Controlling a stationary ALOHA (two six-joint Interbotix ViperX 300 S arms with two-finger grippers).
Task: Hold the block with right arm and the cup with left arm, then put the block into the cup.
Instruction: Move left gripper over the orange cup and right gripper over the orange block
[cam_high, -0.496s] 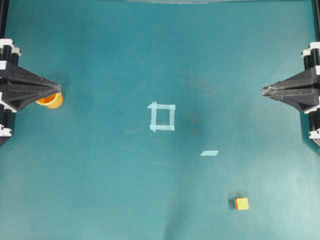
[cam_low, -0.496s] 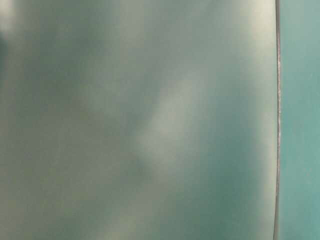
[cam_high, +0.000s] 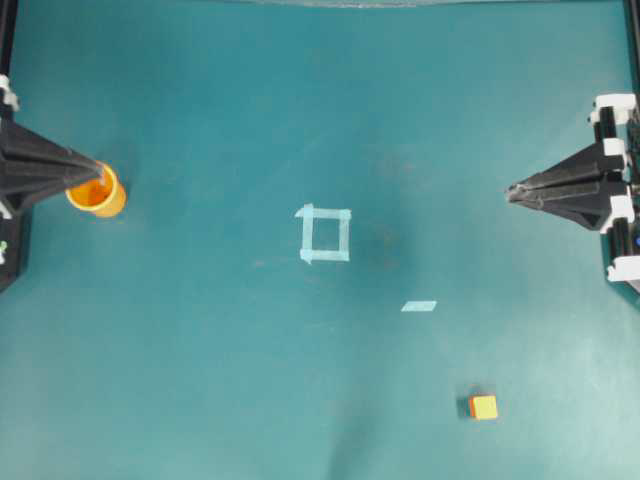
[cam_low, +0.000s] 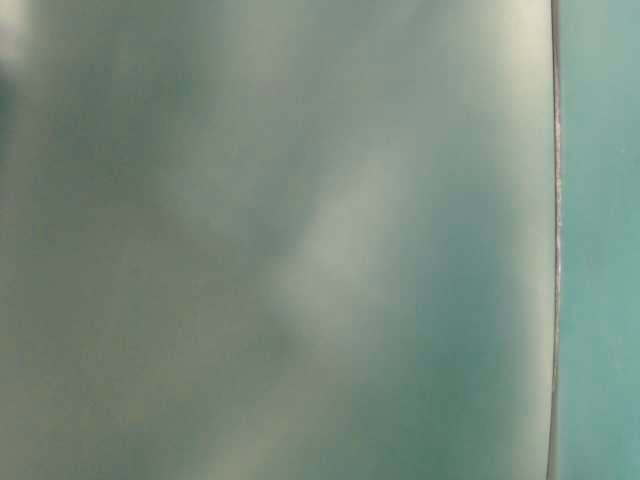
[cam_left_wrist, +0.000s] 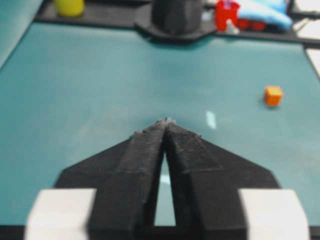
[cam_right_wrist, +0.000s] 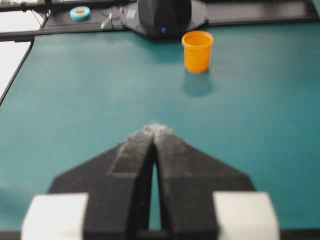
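With both tools pressed together and gripping nothing, the left tool (cam_high: 98, 165) is hovering high above the table, overlapping the cup (cam_high: 97, 192) in the overhead view, far left of the tape square (cam_high: 325, 234), while the block (cam_high: 483, 407) is lying lower right of that square and the right tool (cam_high: 510, 192) is hanging far right.

Even lighting; table-level view blurred throughout.
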